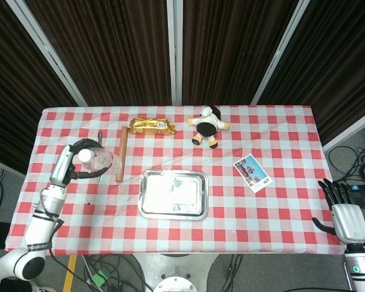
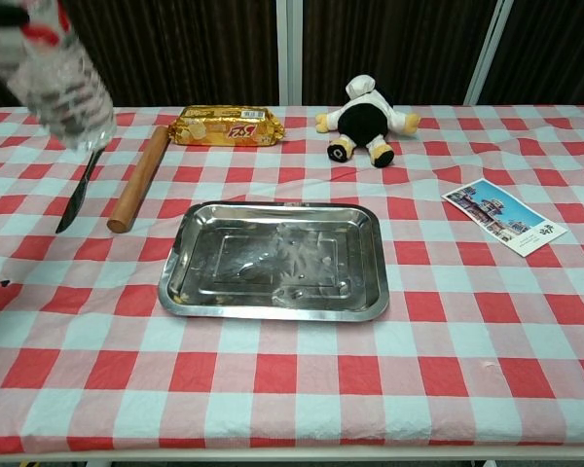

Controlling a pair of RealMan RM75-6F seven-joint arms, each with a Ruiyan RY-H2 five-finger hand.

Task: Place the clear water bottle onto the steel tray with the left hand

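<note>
Covered by a red-and-white checked cloth, the table (image 1: 280, 207). At its centre, lying empty, the steel tray (image 2: 273, 259). Left of the tray, a wooden rolling pin (image 2: 139, 179) and beside it a dark knife (image 2: 76, 197). At the far edge, a gold snack packet (image 2: 227, 125) and a black-and-white plush toy (image 2: 365, 121); to the right, a postcard (image 2: 502, 216). Held aloft off the table, well left of the tray, the clear water bottle (image 1: 98, 162), gripped by the left robot hand (image 1: 72, 164) with fingers wrapped around it. Off the table's right corner, the right robot hand (image 1: 347, 216), empty, fingers spread.
</note>
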